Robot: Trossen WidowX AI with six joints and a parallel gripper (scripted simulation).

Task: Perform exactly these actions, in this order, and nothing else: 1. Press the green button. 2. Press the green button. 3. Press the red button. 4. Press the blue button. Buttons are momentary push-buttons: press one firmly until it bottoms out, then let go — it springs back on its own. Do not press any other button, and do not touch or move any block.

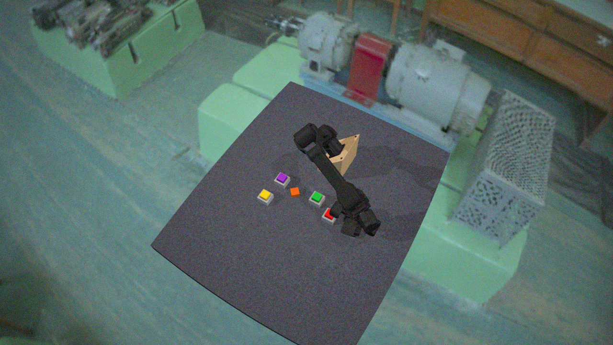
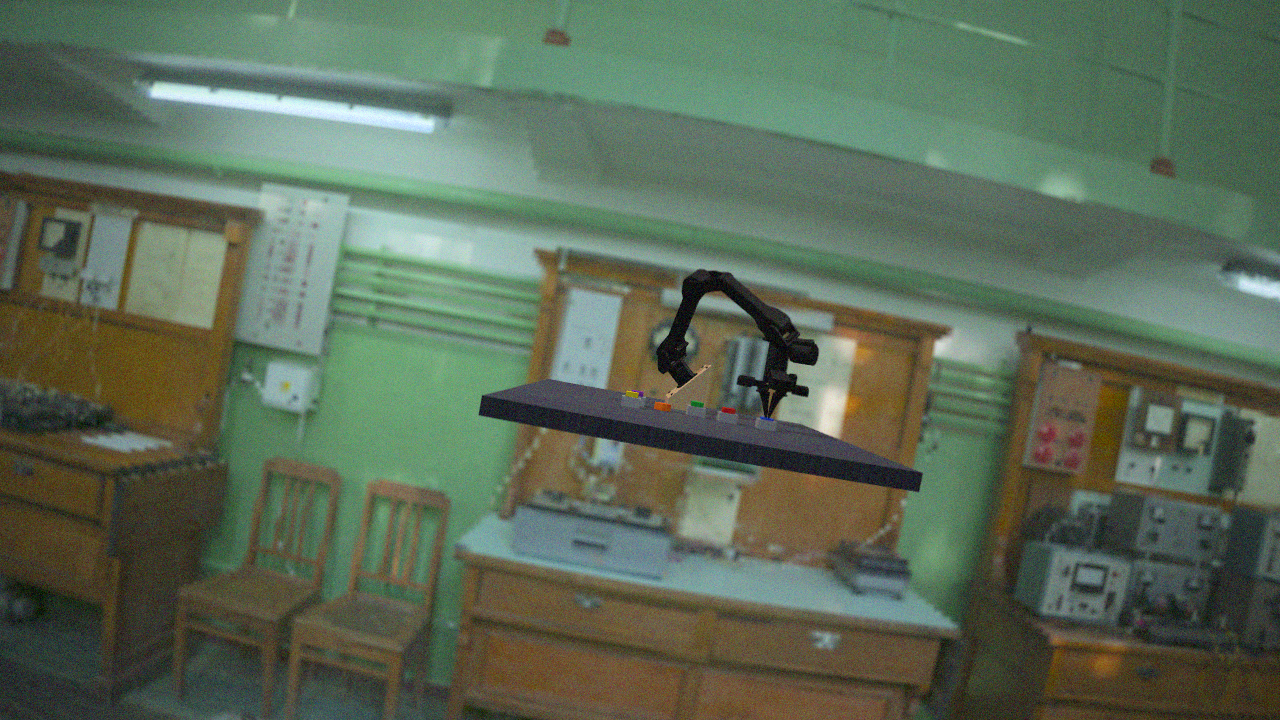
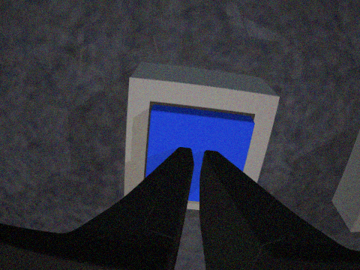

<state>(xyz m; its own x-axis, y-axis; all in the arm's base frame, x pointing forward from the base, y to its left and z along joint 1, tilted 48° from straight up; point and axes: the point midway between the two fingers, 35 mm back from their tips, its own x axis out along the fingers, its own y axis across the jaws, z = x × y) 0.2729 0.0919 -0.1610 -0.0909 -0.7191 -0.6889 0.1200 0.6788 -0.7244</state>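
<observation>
mat (image 1: 274, 266): dark slab, carrying all buttons, the block and the arm base.
arm (image 1: 332, 173): reaching from its base by the tan wedge (image 1: 349, 152) out past the red button, bending down at the wrist.
gripper (image 3: 196, 154): pointing down over the blue button; fingers nearly closed, only a thin slit showing, holding nothing.
blue button (image 3: 200, 145): sitting in its grey housing right under the fingertips; tips overlapping the cap's near half in the wrist view. Cannot tell whether they are touching it or pressing it down.
view gap: blue button is showing clearly only in the wrist view; the top view is hiding it under the gripper body, and the exterior view is giving just a small blue speck (image 2: 766, 419) below the tips.
red button (image 1: 328, 213): sitting just beside the gripper, partly covered by the arm in the top view; wrist view is catching only a grey housing edge at the right border.
green button (image 1: 316, 197): sitting uncovered, between the red button and the block.
purple button (image 1: 281, 177), yellow button (image 1: 265, 195): sitting well apart from the gripper, on the far side of the block.
block (image 1: 294, 191): orange, sitting between the purple, yellow and green buttons, apart from the arm.
exterior view: buttons are showing too small to judge anything but colour.
</observation>
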